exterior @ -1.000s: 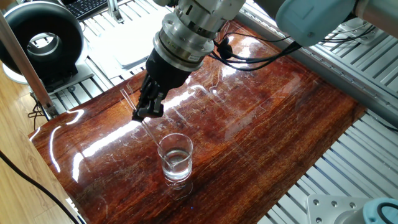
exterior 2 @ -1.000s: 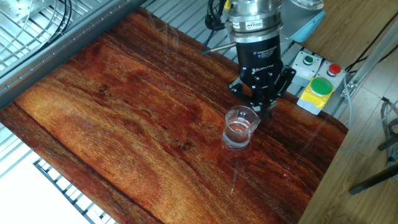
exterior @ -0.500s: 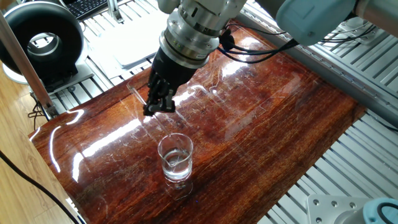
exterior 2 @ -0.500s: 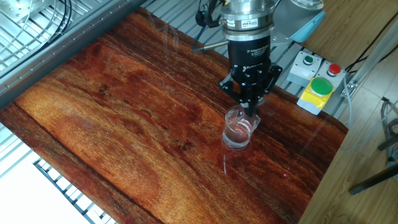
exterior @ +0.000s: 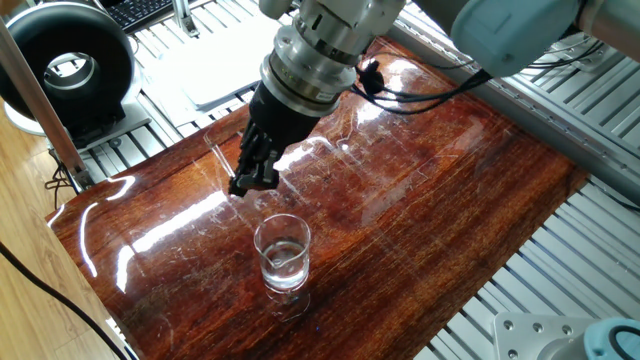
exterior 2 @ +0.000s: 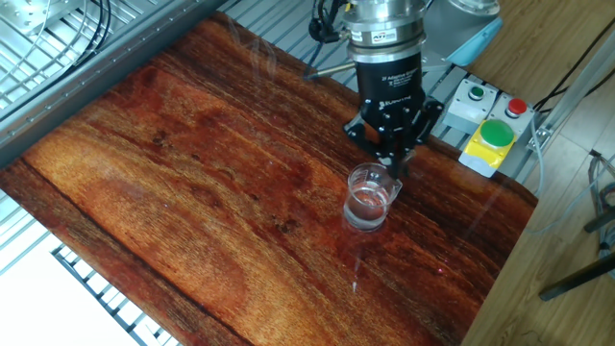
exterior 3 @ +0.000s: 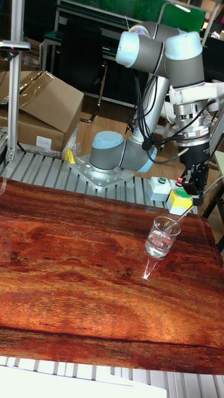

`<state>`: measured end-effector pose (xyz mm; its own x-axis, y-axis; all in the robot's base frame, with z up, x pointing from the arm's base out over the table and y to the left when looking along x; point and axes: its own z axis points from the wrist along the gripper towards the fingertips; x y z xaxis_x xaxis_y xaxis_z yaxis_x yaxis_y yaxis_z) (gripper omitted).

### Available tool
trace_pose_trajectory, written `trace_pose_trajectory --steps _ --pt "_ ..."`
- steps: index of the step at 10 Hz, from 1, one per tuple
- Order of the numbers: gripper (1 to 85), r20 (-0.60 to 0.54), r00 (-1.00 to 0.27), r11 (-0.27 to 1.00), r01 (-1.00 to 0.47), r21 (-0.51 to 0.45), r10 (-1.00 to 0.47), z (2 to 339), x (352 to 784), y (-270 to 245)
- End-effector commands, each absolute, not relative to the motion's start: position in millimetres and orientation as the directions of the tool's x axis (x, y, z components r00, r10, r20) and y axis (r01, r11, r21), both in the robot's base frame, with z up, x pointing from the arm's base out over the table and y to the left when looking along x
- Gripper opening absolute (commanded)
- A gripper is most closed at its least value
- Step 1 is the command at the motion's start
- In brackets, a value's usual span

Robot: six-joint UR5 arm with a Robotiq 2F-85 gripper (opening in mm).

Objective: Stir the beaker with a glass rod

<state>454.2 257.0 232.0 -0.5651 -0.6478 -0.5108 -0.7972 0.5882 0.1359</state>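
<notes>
We see the beaker standing just below the gripper, slightly off to one side. The glass rod slants down from the gripper's closed fingers into the beaker's liquid.

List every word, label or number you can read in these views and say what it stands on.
Gripper body: two lines of small white print, too small and blurred to read.
Silver wrist ring above it: a small dark label, unreadable.
Button box with two green buttons and a red one: no legible lettering.
Beaker, wooden table, cardboard box: no text visible.
</notes>
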Motion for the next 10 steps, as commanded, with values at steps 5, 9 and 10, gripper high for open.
trace_pose_trajectory --steps 5,9,10 --pt "1.0 -0.516 -0.483 0.554 -0.833 0.020 -0.708 232.7 472.5 244.5" --pt "1.0 -0.487 -0.528 0.568 -0.820 0.076 -0.696 225.2 452.7 239.1" --pt "1.0 -0.490 -0.558 0.588 -0.801 0.110 -0.669 224.4 446.5 240.7"
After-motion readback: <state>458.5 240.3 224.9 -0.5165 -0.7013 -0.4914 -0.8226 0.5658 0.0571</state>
